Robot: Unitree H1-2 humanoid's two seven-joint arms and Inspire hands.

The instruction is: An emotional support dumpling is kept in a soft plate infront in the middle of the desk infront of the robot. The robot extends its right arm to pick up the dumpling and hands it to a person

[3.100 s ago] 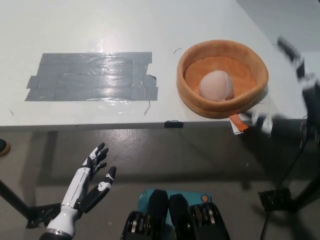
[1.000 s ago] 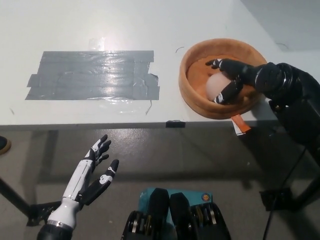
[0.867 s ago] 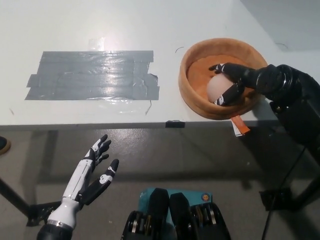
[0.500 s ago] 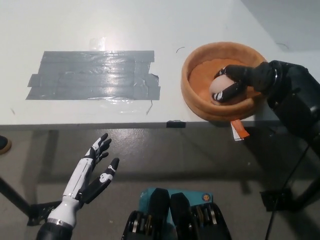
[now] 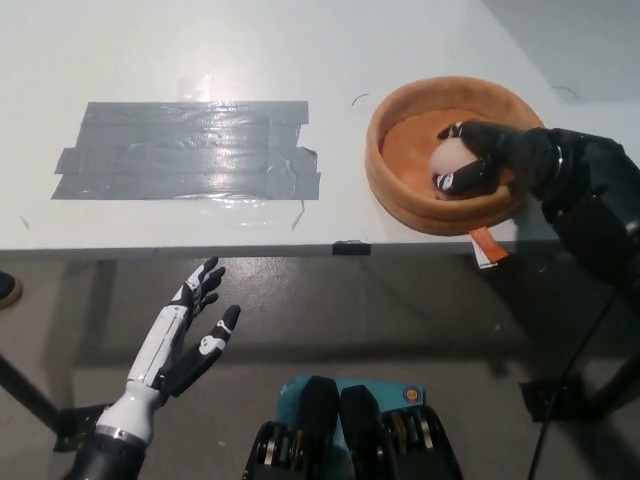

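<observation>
Inside the soft orange plate (image 5: 400, 190), the black right hand (image 5: 490, 160) curls around a pale, rounded dumpling (image 5: 448, 160).

No writing, label, brand, number or sign can be read anywhere in the head view. The orange and white tag (image 5: 486, 246) hanging at the desk (image 5: 300, 50) edge below the soft plate (image 5: 400, 195) is too small and blurred to show any print. The grey tape patch (image 5: 185, 150) on the desk carries only glare, no marks. The small black piece (image 5: 346, 247) on the desk's front edge shows no lettering either.
</observation>
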